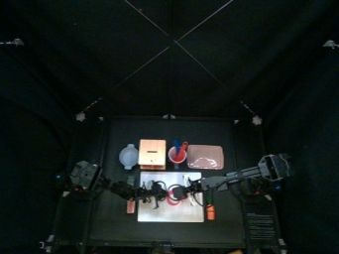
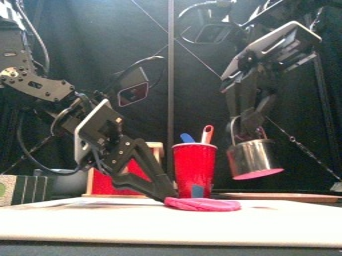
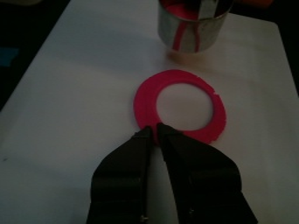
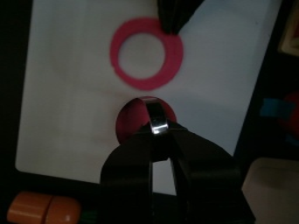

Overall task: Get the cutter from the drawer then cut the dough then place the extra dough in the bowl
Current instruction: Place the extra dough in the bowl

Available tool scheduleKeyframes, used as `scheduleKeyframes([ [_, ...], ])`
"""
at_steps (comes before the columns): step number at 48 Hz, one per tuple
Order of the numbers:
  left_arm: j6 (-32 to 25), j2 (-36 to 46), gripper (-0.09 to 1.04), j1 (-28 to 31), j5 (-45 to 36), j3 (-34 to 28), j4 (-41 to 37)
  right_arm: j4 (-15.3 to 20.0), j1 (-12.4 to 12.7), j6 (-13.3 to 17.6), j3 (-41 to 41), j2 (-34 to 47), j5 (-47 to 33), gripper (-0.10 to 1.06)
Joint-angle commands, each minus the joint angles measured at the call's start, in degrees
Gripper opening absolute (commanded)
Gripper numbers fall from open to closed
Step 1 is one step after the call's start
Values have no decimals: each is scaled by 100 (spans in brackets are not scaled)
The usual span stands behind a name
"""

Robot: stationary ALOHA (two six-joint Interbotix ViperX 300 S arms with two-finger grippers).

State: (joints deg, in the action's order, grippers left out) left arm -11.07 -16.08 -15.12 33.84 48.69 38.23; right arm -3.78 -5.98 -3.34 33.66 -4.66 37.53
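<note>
A pink dough ring [image 3: 177, 105] lies flat on the white cutting board [image 3: 70, 87]. My left gripper [image 3: 158, 131] is down at the ring's near edge, with its jaws pinched together on the rim. In the front view the ring [image 2: 203, 204] lies in front of the red cup [image 2: 195, 168], and the left gripper [image 2: 167, 190] touches its left end. My right gripper [image 4: 152, 122] is shut on the round metal cutter [image 2: 251, 157] and holds it above the board, to the right. A pink disc of dough [image 4: 146, 118] sits inside the cutter.
Behind the board stand the blue-grey bowl [image 1: 129, 155], the wooden box [image 1: 151, 152], the red cup with knives [image 1: 180, 152] and the pink tray [image 1: 205, 156]. An orange toy [image 4: 41, 208] lies by the board's edge, under the right arm.
</note>
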Motion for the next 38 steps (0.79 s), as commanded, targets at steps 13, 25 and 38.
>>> scheduleKeyframes([
  [13, 0, 738, 57, 132, 35, 255, 26, 141, 360, 62, 360, -255, -360, 43],
  [25, -18, 738, 58, 123, 35, 193, 18, 299, 352, 62, 378, -255, -378, 52],
  [38, -26, 642, 60, 132, 70, 141, 9, 562, 334, 44, 299, -308, -422, 73],
])
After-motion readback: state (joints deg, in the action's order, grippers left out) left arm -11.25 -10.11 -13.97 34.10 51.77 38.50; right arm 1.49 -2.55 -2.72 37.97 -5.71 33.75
